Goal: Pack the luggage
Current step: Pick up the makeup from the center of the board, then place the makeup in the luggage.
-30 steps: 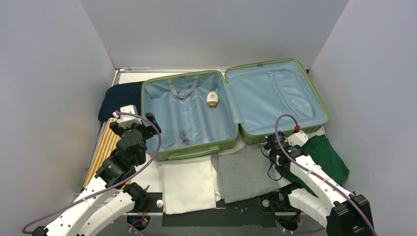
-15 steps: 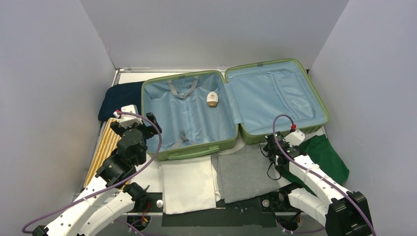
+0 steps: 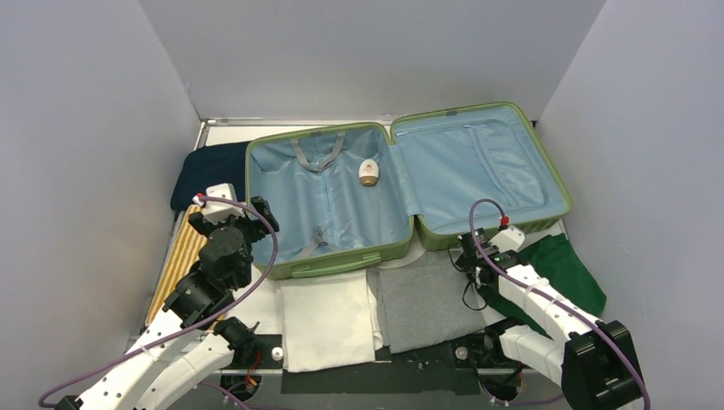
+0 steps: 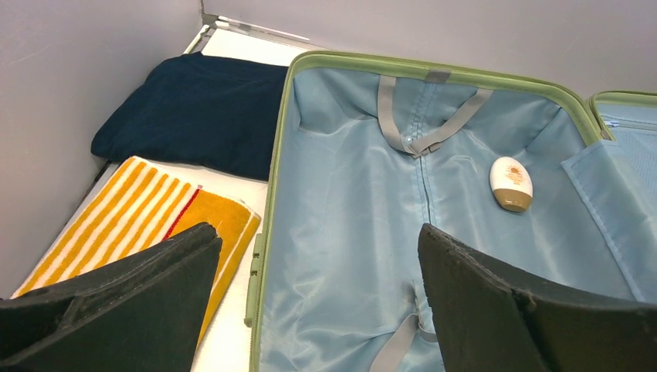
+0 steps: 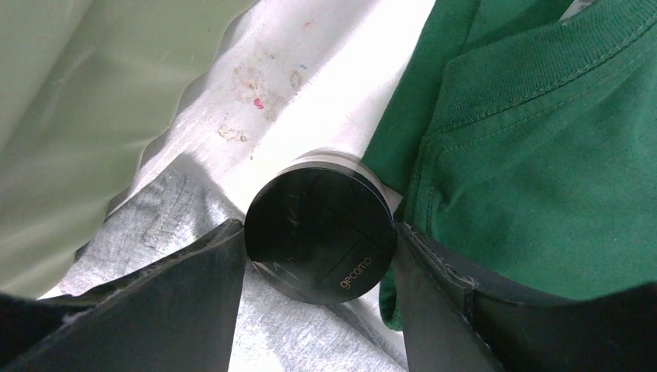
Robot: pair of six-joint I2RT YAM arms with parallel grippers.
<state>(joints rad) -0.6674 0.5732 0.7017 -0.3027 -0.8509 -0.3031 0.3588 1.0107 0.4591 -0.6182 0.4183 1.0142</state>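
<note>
Luggage [image 3: 478,171] lies open on the desk's [image 4: 240,46] far side, a bottle [image 3: 368,172] in its left half. Right fingers [image 5: 194,287] clamp a black jar [image 5: 318,232] between grey cloth [image 5: 178,209] and green shirt [image 5: 542,155]. Left fingers [image 4: 155,287] are spread wide, holding nothing.

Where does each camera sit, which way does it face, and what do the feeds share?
Top external: above and behind the robot, looking down on the open luggage and folded clothes; left arm and right arm show.
Left wrist: on the left arm, facing forward into the luggage at a cream bottle; open left gripper at bottom.
Right wrist: on the right arm, facing down; right gripper touches both sides of a black jar.
Shared: top and left wrist show the bottle; top and right wrist the green shirt.
</note>
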